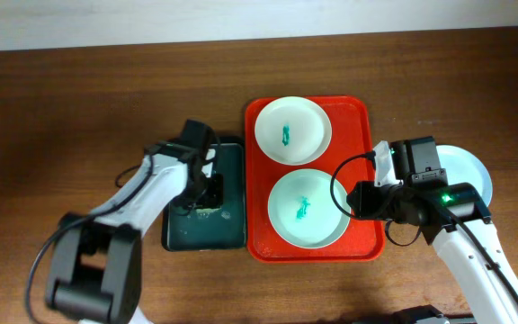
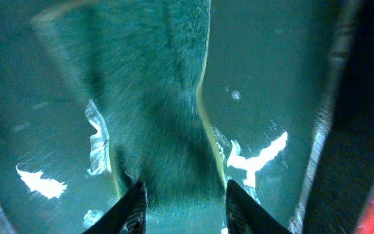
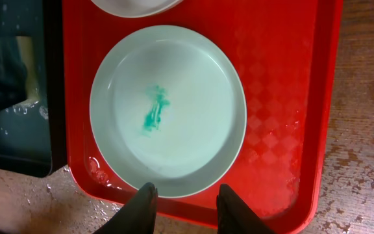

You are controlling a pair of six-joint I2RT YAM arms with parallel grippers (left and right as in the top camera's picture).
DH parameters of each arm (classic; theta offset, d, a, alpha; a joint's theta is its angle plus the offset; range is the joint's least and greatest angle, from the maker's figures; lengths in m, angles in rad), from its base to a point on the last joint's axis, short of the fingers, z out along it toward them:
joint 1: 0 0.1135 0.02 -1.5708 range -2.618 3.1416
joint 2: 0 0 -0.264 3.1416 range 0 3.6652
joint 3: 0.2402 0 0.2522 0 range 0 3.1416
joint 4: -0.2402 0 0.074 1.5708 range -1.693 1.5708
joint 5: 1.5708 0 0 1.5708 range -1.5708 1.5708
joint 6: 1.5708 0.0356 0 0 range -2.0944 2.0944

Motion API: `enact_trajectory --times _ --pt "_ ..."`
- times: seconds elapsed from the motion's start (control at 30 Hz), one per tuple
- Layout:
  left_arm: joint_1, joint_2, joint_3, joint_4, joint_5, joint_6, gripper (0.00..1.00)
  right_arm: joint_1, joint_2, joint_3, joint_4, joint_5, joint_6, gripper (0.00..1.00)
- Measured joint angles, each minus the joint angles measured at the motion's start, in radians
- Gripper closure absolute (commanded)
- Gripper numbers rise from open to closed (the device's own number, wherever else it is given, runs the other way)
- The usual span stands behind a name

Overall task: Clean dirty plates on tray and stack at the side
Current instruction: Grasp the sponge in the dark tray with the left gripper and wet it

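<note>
From above, our left gripper [image 1: 209,187] sits in the small black tray [image 1: 227,229]; two smeared plates [image 1: 292,130] lie on the large red plastic tray [image 1: 353,112]. Left wrist: its jaws are closing on the fibrous green sponge [image 2: 161,117]. Right wrist: the right gripper [image 3: 184,208] hangs parted over the glossy mint round plate [image 3: 174,71], which we judge needs wiping next.

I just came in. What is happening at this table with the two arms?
The left gripper is down in the black tray, closing on the green sponge. The right gripper is open above the rim of the mint plate on the red tray. That plate and the white plate both carry a teal smear. A third plate lies on the table beside the tray.
</note>
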State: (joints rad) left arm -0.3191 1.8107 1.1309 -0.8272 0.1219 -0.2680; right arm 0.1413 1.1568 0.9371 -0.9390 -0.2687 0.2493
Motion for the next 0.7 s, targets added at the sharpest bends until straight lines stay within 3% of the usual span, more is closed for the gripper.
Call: enact_trajectory --times 0.07,0.27,0.3,0.4,0.57,0.7 --pt "-0.009 0.045 0.0 0.013 -0.015 -0.007 1.0 0.0 0.0 0.0 -0.002 0.0 -0.002 0.68" --pt "-0.01 0.064 0.019 -0.026 -0.055 -0.02 1.0 0.0 0.0 0.0 -0.004 0.0 -0.003 0.68" --pt "-0.01 0.065 0.027 -0.047 -0.055 -0.02 0.9 0.0 0.0 0.0 -0.005 0.0 -0.003 0.68" --pt "-0.011 0.066 0.045 -0.125 -0.055 -0.022 0.45 0.0 0.0 0.0 -0.006 0.0 -0.003 0.68" --pt "-0.015 0.031 0.068 -0.154 -0.081 -0.028 0.37 0.0 0.0 0.0 -0.007 0.0 -0.006 0.68" --pt "-0.015 0.026 0.067 -0.055 -0.177 -0.028 0.37 0.0 0.0 0.0 -0.007 0.0 -0.008 0.68"
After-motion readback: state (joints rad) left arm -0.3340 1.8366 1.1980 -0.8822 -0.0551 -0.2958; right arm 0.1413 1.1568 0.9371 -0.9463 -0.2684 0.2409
